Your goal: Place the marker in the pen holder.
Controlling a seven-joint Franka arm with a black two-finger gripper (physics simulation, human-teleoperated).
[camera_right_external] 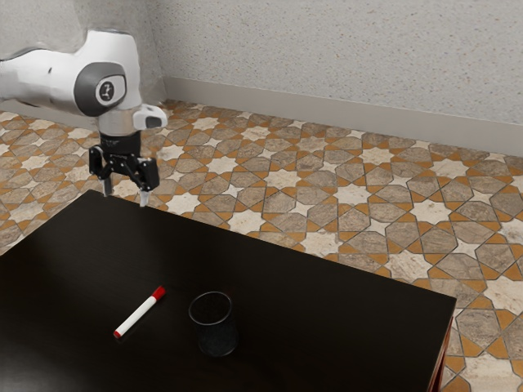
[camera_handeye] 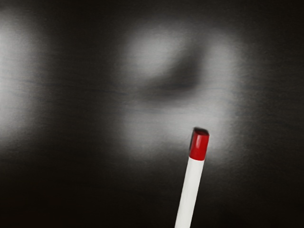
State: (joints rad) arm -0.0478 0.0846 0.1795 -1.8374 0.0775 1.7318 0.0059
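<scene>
Marker (camera_right_external: pixel 139 314) is lying flat on the table (camera_right_external: pixel 270 286), lower than your gripper (camera_right_external: pixel 125 196) and well apart from it, so you've got some travel before any grabbing. The fingers (camera_right_external: pixel 106 187) are spread with nothing between them, which is what you want for the pickup. The pen holder (camera_right_external: pixel 216 331) stands upright, a bit farther out from the gripper than the marker is.

I'd treat this as the approach step, right at the start of the job. Bring the gripper over the marker first, then drop straight down — coming in at a slant could knock it and set it rolling. Turn your wrist so the fingers land on either side of it, closing across its width, not along its length. I'd grab nearer one end, so the other has room to go down into the pen holder once you tip it upright. Close slowly and evenly — it's round and probably slick. And watch the pen holder's side on the way down, a careless finger could bump it.
</scene>
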